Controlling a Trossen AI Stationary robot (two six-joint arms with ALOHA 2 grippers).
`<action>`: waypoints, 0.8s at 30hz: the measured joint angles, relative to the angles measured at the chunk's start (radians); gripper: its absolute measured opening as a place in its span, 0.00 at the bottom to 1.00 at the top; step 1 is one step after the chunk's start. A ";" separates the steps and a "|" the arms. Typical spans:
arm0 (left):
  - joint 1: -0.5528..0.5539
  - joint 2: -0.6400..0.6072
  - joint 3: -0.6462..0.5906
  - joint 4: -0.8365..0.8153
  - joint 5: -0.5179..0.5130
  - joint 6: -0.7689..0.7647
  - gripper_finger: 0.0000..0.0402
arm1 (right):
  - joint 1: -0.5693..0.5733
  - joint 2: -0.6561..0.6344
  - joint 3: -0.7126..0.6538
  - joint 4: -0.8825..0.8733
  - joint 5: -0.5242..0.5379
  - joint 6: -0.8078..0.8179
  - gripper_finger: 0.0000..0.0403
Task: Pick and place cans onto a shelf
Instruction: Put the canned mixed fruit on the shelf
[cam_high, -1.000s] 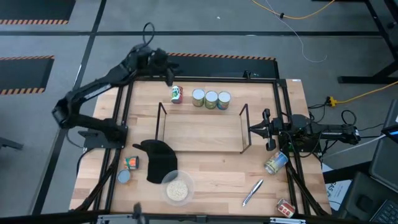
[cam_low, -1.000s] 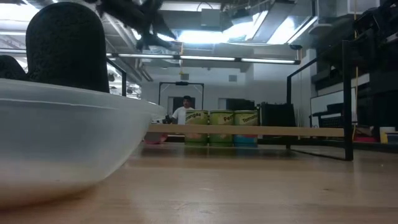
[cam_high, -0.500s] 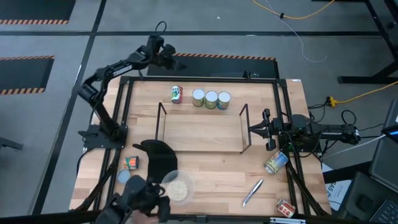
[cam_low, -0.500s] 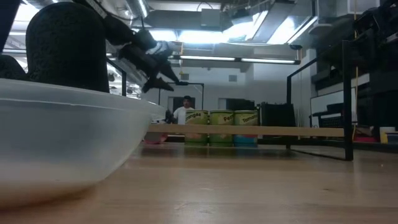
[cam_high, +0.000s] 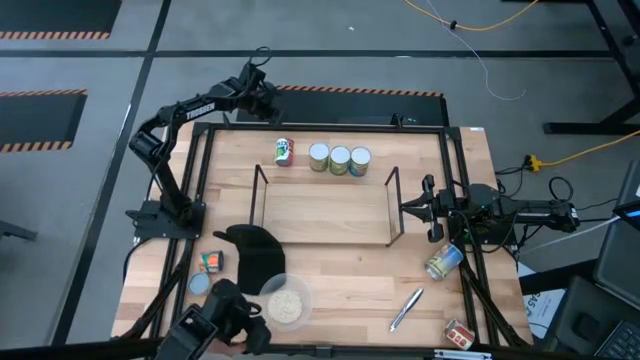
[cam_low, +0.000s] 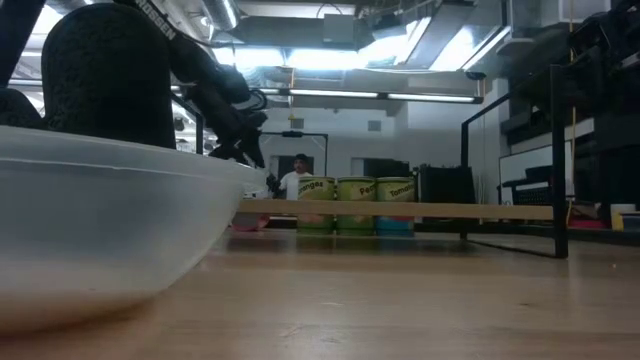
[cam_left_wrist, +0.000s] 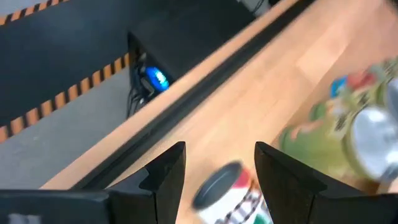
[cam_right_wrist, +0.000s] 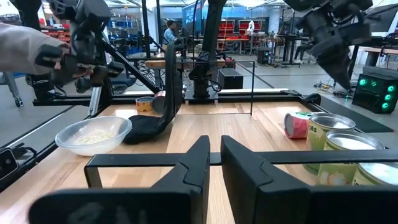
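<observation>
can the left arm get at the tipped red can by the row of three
Probably yes: the left gripper hangs just behind the tipped can, jaws open, with bare table between them.

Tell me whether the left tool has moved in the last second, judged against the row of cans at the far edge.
Yes. In the low view the left tool has come down closer to the level of the cans.

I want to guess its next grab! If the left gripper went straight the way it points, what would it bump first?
Probably the can lying on its side. The left gripper, open, frames that can between its fingers in its wrist view, ahead of the upright cans; depth is hard to judge.
</observation>
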 joint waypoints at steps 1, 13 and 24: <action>-0.003 0.000 0.000 -0.018 -0.007 0.023 0.46 | 0.000 0.000 0.000 0.000 0.000 0.000 0.11; -0.060 0.050 0.000 -0.046 -0.010 0.126 0.46 | 0.000 0.000 0.000 0.000 0.000 -0.003 0.11; -0.076 0.096 -0.002 -0.043 0.002 0.135 0.46 | 0.000 0.000 0.000 0.000 0.000 -0.004 0.11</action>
